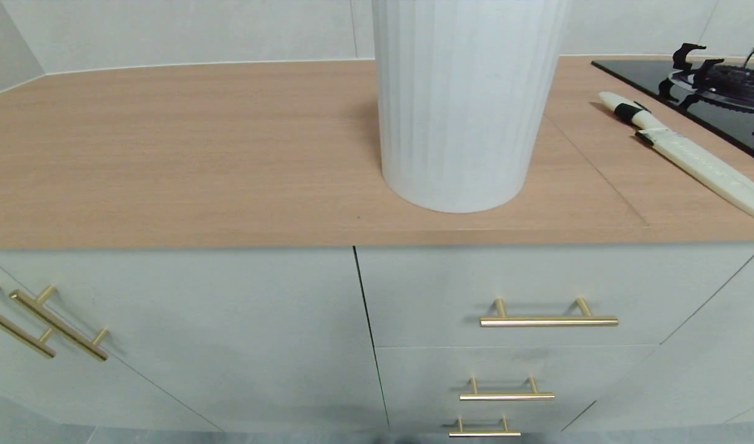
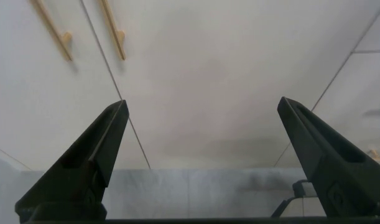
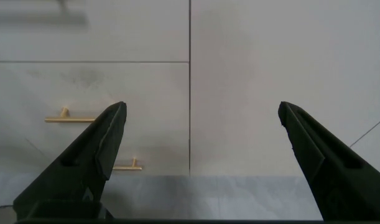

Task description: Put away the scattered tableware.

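So the wooden tabletop (image 1: 167,154) has just two loose things on it from the head view: a tall white ribbed container (image 1: 463,105) standing upright near the front edge, roughly in the middle, and a cream-coloured knife (image 1: 685,154) lying flat off to the robot's right. The knife has a black band on its handle, with the handle end pointing toward the back wall and the blade end angled toward the front right corner. It sits just beside the black hob (image 1: 710,92), not touching it as far as I can see, and well apart from the container. Below the tabletop edge are pale cabinet fronts, a stack of drawers (image 1: 513,290) with gold bar handles (image 1: 548,320) on the right side and doors with slanted gold handles (image 1: 44,324) on the left. The left gripper (image 2: 202,101) is down low facing the cabinet doors, its two dark fingers spread wide apart with nothing between them. Same story for the right gripper (image 3: 201,106), fingers wide apart and holding nothing, pointed at the drawer fronts with the floor tiles visible underneath
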Robot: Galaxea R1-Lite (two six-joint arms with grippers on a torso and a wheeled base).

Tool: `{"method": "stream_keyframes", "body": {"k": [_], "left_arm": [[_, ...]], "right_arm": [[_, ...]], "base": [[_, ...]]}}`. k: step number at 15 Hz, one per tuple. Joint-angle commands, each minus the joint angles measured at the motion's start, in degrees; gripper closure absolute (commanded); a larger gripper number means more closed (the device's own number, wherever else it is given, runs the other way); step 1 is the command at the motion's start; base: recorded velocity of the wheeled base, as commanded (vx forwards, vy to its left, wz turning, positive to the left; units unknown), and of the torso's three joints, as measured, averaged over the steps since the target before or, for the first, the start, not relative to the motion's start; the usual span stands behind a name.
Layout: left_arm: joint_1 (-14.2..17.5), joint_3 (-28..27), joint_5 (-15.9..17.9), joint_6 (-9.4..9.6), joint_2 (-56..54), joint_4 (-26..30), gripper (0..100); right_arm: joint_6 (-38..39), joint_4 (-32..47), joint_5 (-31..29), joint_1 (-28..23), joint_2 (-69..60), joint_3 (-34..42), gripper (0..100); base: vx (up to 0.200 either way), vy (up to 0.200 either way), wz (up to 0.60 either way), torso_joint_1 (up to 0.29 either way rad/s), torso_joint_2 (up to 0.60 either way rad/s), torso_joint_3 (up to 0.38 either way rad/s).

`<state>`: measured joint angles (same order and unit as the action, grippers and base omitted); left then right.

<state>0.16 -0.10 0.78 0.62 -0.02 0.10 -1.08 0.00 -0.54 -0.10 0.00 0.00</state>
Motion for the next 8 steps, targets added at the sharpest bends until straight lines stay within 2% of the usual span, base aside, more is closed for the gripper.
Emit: {"method": "stream_keyframes", "body": {"k": [1, 3, 5, 8], "left_arm": [[0.0, 0.0, 0.0, -0.01, 0.0, 0.0, 0], [0.0, 0.0, 0.0, -0.01, 0.0, 0.0, 0], [0.0, 0.0, 0.0, -0.01, 0.0, 0.0, 0], [0.0, 0.0, 0.0, -0.01, 0.0, 0.0, 0]], "right_arm": [[0.0, 0.0, 0.0, 0.0, 0.1, 0.0, 0], [0.0, 0.0, 0.0, 0.0, 0.1, 0.0, 0], [-0.1, 0.0, 0.0, 0.0, 0.1, 0.0, 0], [0.0, 0.0, 0.0, 0.0, 0.1, 0.0, 0]], "base": [[0.0, 0.0, 0.0, 0.188, -0.53, -0.256], [0.0, 0.0, 0.0, 0.142, -0.65, -0.259], [0.0, 0.0, 0.0, 0.039, -0.52, -0.256], [0.0, 0.0, 0.0, 0.299, -0.48, -0.258]]}}
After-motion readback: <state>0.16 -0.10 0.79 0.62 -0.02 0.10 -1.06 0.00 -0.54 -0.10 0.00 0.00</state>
